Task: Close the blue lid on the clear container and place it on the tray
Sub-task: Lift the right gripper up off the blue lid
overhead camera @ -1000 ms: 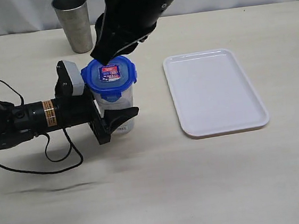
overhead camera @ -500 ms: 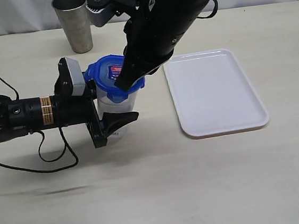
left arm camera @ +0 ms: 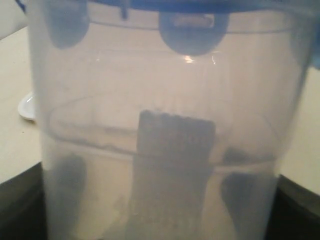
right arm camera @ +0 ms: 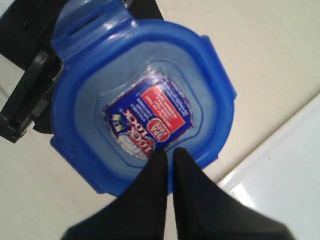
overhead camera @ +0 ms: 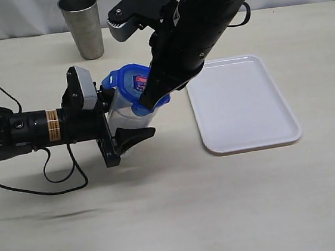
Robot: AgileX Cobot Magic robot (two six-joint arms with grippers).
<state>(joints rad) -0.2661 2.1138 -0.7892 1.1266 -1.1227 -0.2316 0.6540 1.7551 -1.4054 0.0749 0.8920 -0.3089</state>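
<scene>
My left arm [overhead camera: 36,128] lies low across the desk [overhead camera: 223,203], and its jaws are clamped on the clear container [overhead camera: 123,113], one finger on each side of the lower body. The container leans, its top tipped toward the tray [overhead camera: 243,102]. Through the left wrist camera the container [left arm camera: 160,125] fills nearly the whole view, with the blue rim across the top and dark jaw edges showing at the two lower corners.

The blue lid [overhead camera: 128,81] sits on the container's mouth, tilted along with it. My right arm [overhead camera: 204,19] reaches down from above, and its jaws are drawn together with only a thin slit between the tips. From the right wrist camera those tips rest on the blue lid [right arm camera: 140,110] near its edge, just beside the red-and-white sticker [right arm camera: 150,117]. One flap [right arm camera: 90,22] sticks outward on the far side from the tips.

The tray lies flat on the desk just beside the container, apart from it. A steel cup [overhead camera: 82,25] stands behind, upright.
</scene>
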